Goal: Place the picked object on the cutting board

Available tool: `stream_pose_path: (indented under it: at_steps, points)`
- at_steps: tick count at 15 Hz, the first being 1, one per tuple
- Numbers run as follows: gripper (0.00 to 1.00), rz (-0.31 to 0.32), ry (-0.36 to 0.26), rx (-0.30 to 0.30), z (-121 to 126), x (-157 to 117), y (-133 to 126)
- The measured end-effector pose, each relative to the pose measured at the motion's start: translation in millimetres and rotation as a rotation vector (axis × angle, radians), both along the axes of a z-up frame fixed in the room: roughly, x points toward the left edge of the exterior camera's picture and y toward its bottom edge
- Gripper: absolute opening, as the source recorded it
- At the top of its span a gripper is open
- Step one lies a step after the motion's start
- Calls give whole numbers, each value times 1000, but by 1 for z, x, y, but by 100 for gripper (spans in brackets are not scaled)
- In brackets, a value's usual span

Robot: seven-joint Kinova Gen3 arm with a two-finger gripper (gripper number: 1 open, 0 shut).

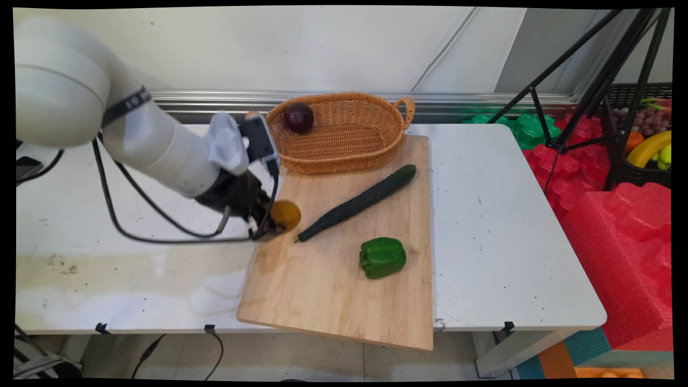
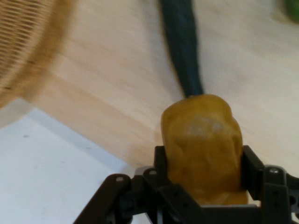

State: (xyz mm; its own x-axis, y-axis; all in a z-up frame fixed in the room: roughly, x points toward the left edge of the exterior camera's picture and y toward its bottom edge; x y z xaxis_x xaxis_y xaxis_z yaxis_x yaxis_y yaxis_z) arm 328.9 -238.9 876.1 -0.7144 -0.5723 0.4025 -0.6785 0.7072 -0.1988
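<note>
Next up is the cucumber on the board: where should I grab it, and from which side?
Grip the cucumber near its middle, coming from above with the fingers across its width. It lies flat and diagonal on the cutting board, thin tip towards the gripper, thick end towards the basket; both long sides look open. The green pepper sits apart. The gripper currently holds a yellow-orange fruit.

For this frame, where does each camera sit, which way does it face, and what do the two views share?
Main view: fixed above the table's near side, looking down across it to the wall; shows the arm and gripper.
Hand view: on the hand, looking along the gripper over the board; shows the linkage and fingers shut on the yellow fruit.
Shared: fruit, cucumber, board, basket.
</note>
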Motion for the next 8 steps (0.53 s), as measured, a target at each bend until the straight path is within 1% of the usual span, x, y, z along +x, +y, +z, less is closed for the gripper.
stream_pose_path:
  at_steps: [2,4,7,8]
  points:
    - [0,-63,-16,23,-12,-6,7]
    - [0,-113,-22,40,-23,-14,13]
    - [0,-159,-22,53,-32,-21,16]
    - [0,-182,-20,57,-37,-25,17]
